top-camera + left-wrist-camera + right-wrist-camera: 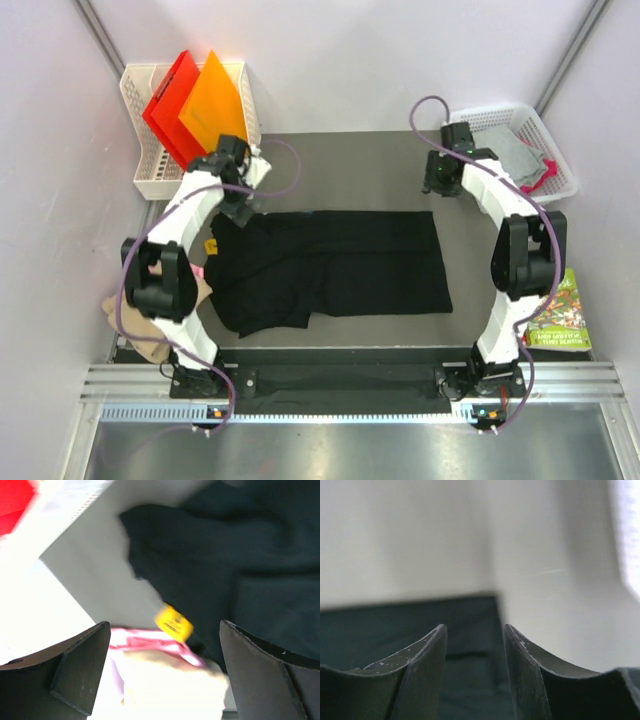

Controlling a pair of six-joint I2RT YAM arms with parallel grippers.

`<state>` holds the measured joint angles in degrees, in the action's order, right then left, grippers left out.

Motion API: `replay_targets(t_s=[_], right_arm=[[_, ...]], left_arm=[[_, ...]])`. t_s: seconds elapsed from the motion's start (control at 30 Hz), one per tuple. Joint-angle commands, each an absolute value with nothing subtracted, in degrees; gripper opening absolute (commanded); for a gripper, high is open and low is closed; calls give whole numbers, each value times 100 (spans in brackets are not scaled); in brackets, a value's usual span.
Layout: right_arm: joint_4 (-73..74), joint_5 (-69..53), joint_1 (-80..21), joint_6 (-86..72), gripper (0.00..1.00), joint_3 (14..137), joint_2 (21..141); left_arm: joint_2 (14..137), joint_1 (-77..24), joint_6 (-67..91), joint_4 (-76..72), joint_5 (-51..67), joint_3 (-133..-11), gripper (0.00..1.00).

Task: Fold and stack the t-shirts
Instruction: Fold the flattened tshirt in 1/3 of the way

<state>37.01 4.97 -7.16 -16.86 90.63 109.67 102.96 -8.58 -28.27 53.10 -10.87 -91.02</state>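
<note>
Currently left gripper [240, 208] is hovering wide over black t-shirt [330, 265] far corner, right gripper [437, 185] narrow and empty opposite, likely staging a fold.

Tan t-shirt [125, 318] half under left arm [168, 268]

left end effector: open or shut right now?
Open. On the left end effector, the wrist view shows both fingers wide apart with nothing gripped; the black t-shirt lies below.
</note>
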Motion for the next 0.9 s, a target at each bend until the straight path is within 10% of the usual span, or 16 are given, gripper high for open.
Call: replay_targets(t_s=[0.0, 0.87], right_arm=[[3665, 387, -1397, -1599, 50, 8869, 10599], [3472, 167, -1608, -1731, 39, 7814, 10908]], left_arm=[[9616, -1571, -2989, 4984, -1292, -8114, 95], [10389, -1670, -2777, 4456, -1556, -7937, 92]])
